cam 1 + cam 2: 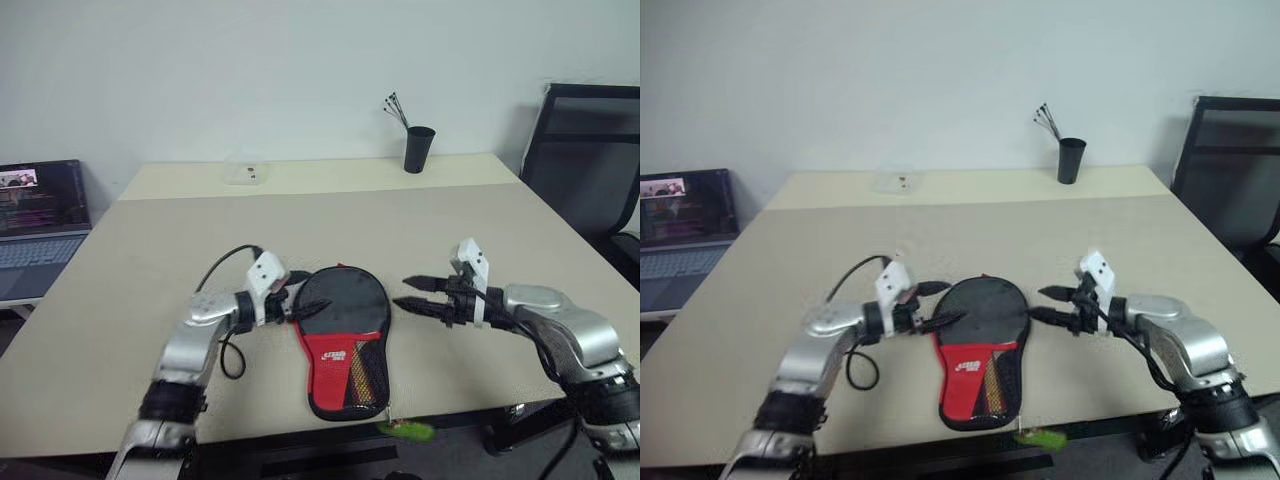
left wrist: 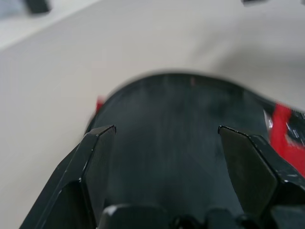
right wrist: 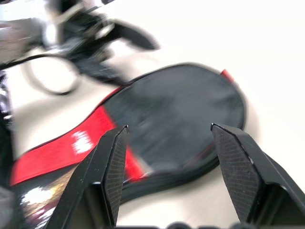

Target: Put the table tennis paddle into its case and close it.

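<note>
A wide beige table [image 1: 330,215] carries everything here. Taken as the landmark, the case [image 1: 342,340], a paddle-shaped black fabric cover with a red lower section and a white logo, lies flat near the table's front edge, roughly midway between the robot's two arms. Its long axis runs front to back: the round black end points toward the far side of the table, and the narrow red end points toward the robot, where a green zipper tag [image 1: 405,431] hangs just past the table's edge.

The table tennis paddle itself cannot be made out separately from the case; whether it already sits inside cannot be told from these views.

The left gripper [image 1: 297,305] is at the case's left side, at the round end, with its fingers spread apart and empty; its tips look to be at or over the rim, though contact cannot be confirmed. The right gripper [image 1: 418,296] hovers on the case's right side, a little apart from it, fingers also spread and holding nothing.

Judged from this layout, the left gripper is the nearer one to the case, and each arm would have to reach inward, toward the midline, to work on it. The zipper tag lies at the near end, away from both grippers.
</note>
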Controlling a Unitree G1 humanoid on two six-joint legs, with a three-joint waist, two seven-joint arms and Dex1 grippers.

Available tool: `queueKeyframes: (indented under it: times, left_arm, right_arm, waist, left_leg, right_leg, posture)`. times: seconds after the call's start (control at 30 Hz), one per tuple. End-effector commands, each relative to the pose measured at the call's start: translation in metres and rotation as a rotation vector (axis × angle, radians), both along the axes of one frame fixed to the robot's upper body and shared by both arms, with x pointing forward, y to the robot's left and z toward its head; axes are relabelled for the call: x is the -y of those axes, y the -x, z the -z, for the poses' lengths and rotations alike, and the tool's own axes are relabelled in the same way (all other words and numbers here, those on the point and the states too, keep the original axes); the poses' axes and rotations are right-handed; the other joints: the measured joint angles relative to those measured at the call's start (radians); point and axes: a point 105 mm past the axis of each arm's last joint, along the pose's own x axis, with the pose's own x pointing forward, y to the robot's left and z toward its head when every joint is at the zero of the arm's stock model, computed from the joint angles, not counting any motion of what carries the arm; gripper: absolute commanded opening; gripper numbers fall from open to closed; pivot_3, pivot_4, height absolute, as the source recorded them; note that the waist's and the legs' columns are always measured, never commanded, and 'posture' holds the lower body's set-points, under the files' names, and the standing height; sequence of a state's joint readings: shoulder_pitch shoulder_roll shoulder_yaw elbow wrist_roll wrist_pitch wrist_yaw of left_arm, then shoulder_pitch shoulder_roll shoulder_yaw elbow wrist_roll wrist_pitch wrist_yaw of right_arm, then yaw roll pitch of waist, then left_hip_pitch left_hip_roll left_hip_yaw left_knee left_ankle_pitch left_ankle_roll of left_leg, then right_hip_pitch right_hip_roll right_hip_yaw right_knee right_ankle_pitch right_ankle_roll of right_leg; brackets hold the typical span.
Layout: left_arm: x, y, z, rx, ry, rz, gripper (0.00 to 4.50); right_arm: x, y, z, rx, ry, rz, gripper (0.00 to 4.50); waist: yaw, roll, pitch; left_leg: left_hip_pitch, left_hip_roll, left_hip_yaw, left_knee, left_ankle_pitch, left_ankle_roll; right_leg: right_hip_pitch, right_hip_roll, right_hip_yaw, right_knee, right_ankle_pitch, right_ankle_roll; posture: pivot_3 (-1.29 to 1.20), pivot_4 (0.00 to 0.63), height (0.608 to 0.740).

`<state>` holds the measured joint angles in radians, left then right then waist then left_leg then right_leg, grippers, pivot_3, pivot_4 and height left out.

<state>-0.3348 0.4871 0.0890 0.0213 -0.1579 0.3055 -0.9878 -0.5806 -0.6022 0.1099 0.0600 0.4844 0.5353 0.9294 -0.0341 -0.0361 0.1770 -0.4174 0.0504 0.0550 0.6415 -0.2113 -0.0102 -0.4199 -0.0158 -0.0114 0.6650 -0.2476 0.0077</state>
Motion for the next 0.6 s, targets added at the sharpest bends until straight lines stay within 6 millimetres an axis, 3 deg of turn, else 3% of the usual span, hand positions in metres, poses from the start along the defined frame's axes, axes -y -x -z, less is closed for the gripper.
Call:
queueKeyframes:
  times: [0.03, 0.17, 0.3, 0.6]
  left_arm:
    - [-0.023, 0.017, -0.013, 0.04, 0.022, -0.123, 3.76]
    - [-0.029, 0.025, -0.016, 0.052, 0.029, -0.185, 3.76]
    - [-0.019, 0.015, -0.025, 0.086, 0.025, -0.19, 3.76]
    - [-0.019, -0.013, -0.045, 0.142, 0.001, -0.142, 3.76]
  right_arm:
    - [0.004, -0.018, -0.006, 0.058, 0.007, -0.01, 3.01]
    - [0.016, -0.034, -0.005, 0.078, 0.025, 0.009, 3.01]
    - [0.039, -0.042, -0.01, 0.079, 0.032, 0.051, 3.01]
    - [0.054, -0.024, -0.005, 0.039, 0.056, 0.13, 3.01]
  waist:
    - [0.002, 0.0, 0.0]
    - [0.029, 0.0, 0.0]
    - [0.037, 0.0, 0.0]
    - [0.031, 0.0, 0.0]
  left_leg:
    - [0.0, 0.0, 0.001, 0.0, 0.0, 0.0]
    - [0.0, -0.002, 0.001, 0.002, 0.0, 0.0]
    - [-0.001, -0.004, 0.002, 0.003, 0.0, 0.0]
    - [-0.001, -0.002, 0.002, 0.0, 0.0, 0.0]
  right_leg:
    - [0.0, -0.001, 0.0, 0.0, 0.0, 0.0]
    - [0.001, -0.004, -0.001, 0.0, 0.0, 0.0]
    - [0.001, -0.005, 0.0, -0.001, 0.001, 0.001]
    - [0.0, -0.004, 0.0, -0.001, 0.001, -0.001]
  posture:
    - [0.0, 0.15, 0.74]
    - [0.0, 0.15, 0.74]
    - [0.0, 0.15, 0.74]
    - [0.0, 0.15, 0.74]
